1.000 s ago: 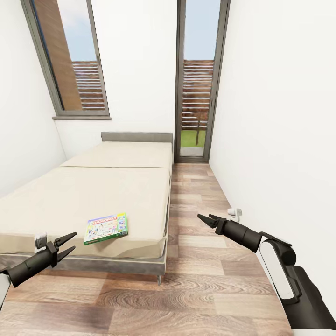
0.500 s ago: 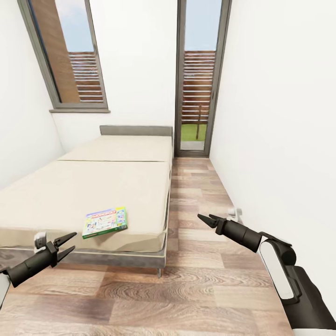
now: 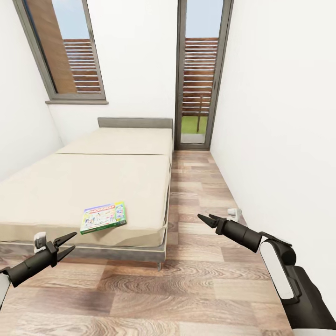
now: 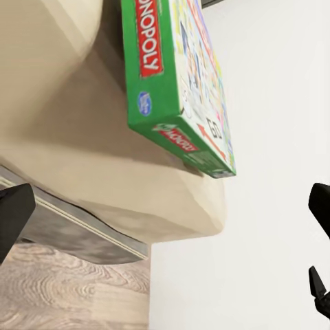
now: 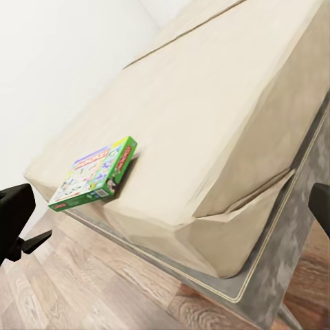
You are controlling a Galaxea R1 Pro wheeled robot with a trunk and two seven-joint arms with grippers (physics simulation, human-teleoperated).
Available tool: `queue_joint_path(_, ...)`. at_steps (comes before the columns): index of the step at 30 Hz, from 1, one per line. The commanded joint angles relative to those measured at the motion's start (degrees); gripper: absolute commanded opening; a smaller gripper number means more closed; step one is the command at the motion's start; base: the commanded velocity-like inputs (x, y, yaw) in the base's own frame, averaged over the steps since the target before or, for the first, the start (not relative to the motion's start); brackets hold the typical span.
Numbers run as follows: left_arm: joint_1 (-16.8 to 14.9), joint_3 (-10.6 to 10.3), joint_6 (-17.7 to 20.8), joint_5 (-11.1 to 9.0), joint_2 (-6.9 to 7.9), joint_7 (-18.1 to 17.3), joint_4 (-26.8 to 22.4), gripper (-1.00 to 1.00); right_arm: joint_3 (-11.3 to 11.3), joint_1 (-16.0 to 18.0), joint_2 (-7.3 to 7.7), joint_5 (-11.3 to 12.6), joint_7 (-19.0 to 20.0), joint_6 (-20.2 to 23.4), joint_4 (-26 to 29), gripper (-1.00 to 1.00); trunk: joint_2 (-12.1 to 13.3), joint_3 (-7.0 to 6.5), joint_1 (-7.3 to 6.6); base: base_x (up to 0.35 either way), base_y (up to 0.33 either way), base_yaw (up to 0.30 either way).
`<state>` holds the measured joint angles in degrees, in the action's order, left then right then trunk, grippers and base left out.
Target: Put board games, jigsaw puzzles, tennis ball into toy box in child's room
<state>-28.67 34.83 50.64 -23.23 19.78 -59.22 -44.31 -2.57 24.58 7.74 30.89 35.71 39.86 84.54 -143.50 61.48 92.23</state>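
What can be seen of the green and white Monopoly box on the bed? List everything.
The flat rectangular Monopoly game box has a green border and sides, a white illustrated cover and a red Monopoly logo; it looks like printed cardboard. It lies closed, cover up, slightly askew on the plain beige mattress near the foot-end edge. Only the mattress touches it; the open left gripper hovers nearby, apart from it.

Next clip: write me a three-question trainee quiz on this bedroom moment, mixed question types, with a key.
1. True or false: the green-and-white Monopoly board game box lies near the foot-end edge of the beige-mattress bed.
2. Which gripper is nearer the box in the head view: A) left gripper B) right gripper?
3. Fill in: both grippers are ____ and hold nothing.

Key: 1 true. 2 A. 3 open.
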Motion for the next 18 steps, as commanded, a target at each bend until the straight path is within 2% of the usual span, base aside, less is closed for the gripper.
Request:
queue_joint_path(1, 0.0, 0.1, 0.3, -0.1, 0.0, -0.1, 0.0, 1.0, -0.1, 0.0, 0.0, 0.2, 0.1, 0.4, 0.0, 1.0, 0.0, 0.05, -0.01, 0.0, 0.0, 0.0)
queue_joint_path(10, 0.0, 0.0, 0.1, 0.0, -0.14, -0.1, 0.0, 1.0, -0.1, 0.0, 0.0, 0.3, 0.1, 0.3, 0.1, 1.0, 0.0, 0.05, -0.01, 0.0, -0.003, 0.0)
queue_joint_path(18, 0.0, 0.1, 0.1, 0.1, -0.17, 0.0, 0.0, 1.0, -0.1, 0.0, 0.0, 0.2, 0.1, 0.4, 0.1, 1.0, 0.0, 0.05, -0.01, 0.0, -0.132, 0.0)
